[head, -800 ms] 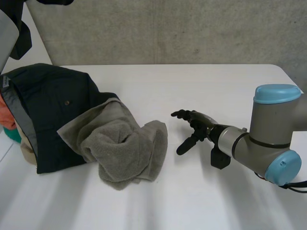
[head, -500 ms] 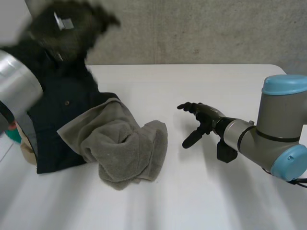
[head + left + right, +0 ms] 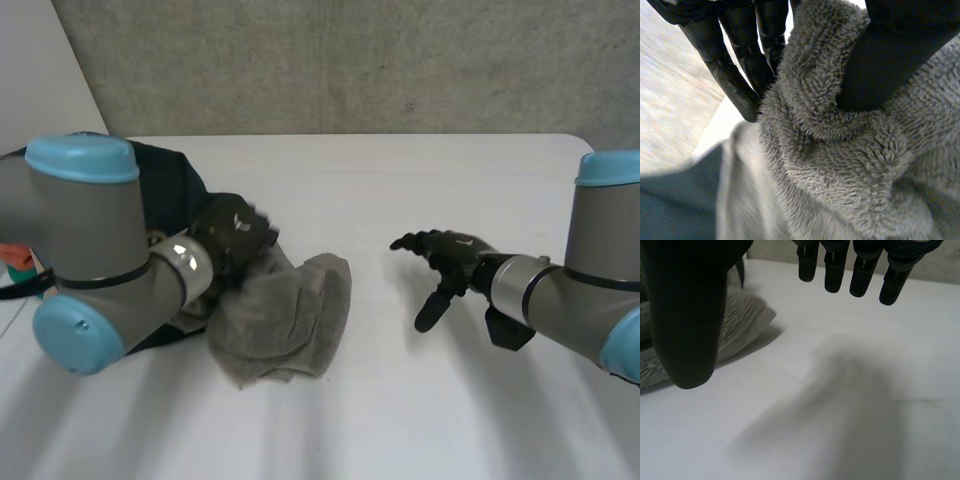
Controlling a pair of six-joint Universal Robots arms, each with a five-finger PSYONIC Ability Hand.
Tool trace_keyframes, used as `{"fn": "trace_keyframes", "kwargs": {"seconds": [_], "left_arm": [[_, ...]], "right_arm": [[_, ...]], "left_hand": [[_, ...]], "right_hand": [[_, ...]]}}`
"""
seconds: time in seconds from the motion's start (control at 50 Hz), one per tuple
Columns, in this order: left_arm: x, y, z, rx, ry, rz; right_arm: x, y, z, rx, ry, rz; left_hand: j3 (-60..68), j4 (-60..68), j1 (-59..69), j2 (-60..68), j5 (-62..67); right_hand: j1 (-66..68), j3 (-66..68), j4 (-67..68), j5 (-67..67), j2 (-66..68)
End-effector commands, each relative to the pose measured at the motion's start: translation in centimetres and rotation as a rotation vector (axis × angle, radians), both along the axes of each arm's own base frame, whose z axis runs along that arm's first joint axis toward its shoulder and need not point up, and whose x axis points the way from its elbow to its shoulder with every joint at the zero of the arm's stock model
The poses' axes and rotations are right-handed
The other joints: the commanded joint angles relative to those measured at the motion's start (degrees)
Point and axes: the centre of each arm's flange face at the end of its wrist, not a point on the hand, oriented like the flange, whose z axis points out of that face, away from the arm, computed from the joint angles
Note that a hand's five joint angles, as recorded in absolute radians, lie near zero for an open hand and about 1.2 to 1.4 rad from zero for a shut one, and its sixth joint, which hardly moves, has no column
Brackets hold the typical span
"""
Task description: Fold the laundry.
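Note:
A crumpled grey towel (image 3: 290,320) lies left of the table's middle, partly on a dark navy garment (image 3: 170,165). My left hand (image 3: 232,232) sits on the towel's upper edge. In the left wrist view its fingers (image 3: 735,55) and thumb (image 3: 890,55) pinch a raised fold of the towel (image 3: 850,165) between them, with the navy garment (image 3: 675,200) beside it. My right hand (image 3: 445,262) hovers open over bare table, well to the right of the towel. In the right wrist view its fingers (image 3: 835,260) hang straight and the towel's edge (image 3: 740,320) lies beyond the thumb.
Orange and green clothes (image 3: 15,262) peek out at the far left behind my left arm. The white table (image 3: 400,400) stretches bare in front and to the right. A concrete wall stands behind its far edge.
My left arm swung down from the upper left onto the towel and closed on a fold. My right hand drifted a little to the right and stayed open.

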Motion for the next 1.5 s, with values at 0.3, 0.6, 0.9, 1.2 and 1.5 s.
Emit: {"fn": "trace_keyframes", "kwargs": {"seconds": [0.3,0.6,0.9,1.2,1.5], "left_arm": [[-9.4,5.8,12.8,0.008,0.765,-0.018],[-10.2,6.0,0.5,0.214,0.334,0.103],[0.6,-7.5,4.7,-0.184,0.207,0.283],[4.9,-18.0,-5.6,-0.263,-0.143,0.248],[15.4,-26.3,2.3,-0.733,-0.155,0.732]], "right_arm": [[-5.2,-4.8,6.5,-0.173,-0.060,-0.214],[-3.6,-3.4,5.1,-0.132,-0.002,-0.141],[-1.8,-1.4,3.3,-0.111,0.091,-0.025],[-1.2,-0.7,1.8,-0.113,0.144,0.026],[-1.3,-1.1,1.6,-0.127,0.142,0.022]], "left_hand": [[12.6,11.8,14.0,11.7,14.6],[-57.4,-58.2,-56.0,-58.3,-55.4],[-57.4,-58.2,-56.0,-58.3,-55.4],[-35.1,-35.9,-33.7,-35.9,-33.0],[12.6,11.8,14.0,11.7,14.6]], "right_hand": [[-1.7,-3.1,-2.8,-2.6,-2.2],[-3.1,-4.4,-4.2,-3.9,-3.6],[-3.4,-4.8,-4.5,-4.3,-3.9],[-3.6,-4.9,-4.7,-4.4,-4.1],[-3.6,-4.9,-4.7,-4.4,-4.1]]}}
